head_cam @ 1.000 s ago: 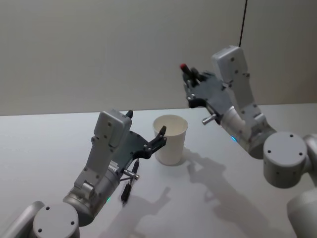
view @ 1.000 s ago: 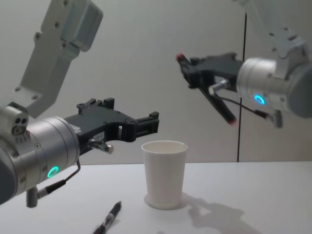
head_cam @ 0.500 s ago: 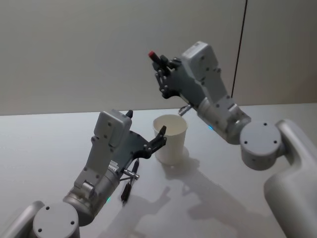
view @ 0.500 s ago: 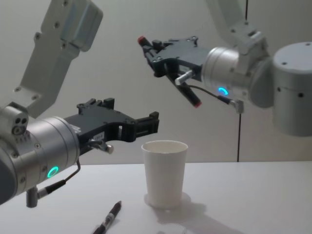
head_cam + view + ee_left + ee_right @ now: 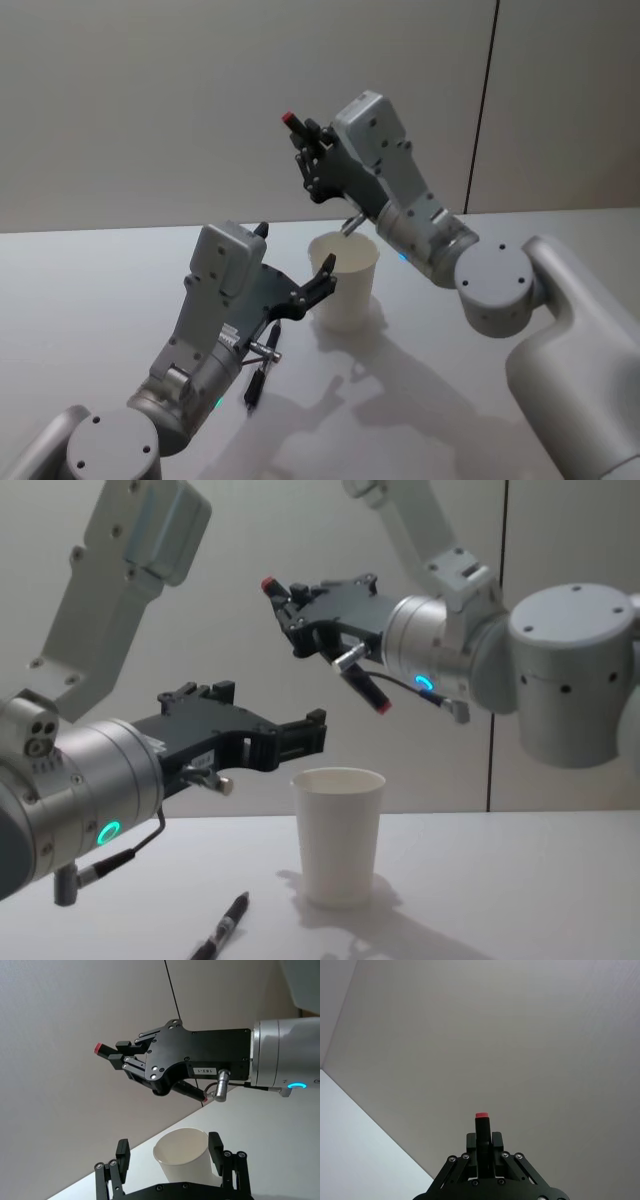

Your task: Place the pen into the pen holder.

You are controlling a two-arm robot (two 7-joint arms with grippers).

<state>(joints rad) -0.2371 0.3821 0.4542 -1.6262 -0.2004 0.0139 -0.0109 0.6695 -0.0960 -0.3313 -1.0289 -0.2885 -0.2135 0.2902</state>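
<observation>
High in the middle of the head view, the right gripper [image 5: 304, 140] hangs above the pen holder [image 5: 345, 285], with its arm reaching in from the lower right corner. Its jaws are closed around the pen [image 5: 365, 687], a black one with red at both ends. In the chest view the pen is tilted. Its upper red end pokes out past the jaws toward the upper left. Its lower red end points down and to the right, over the right side of the pen holder's rim and well clear of it. In the right wrist view that upper end stands straight out from between the closed jaws against the bare wall.

The pen holder is a white paper cup standing upright on the counter [image 5: 80, 290], just below the centre of the head view and at bottom centre of the chest view.

The left gripper [image 5: 295, 248] hovers at the cup's left, a little above rim height in the chest view. Its jaws are spread wide and hold nothing. In the left wrist view the cup's mouth shows between them.

A second pen [image 5: 262, 370], black, lies flat on the counter under the left gripper. It sits to the lower left of the cup and apart from it.
</observation>
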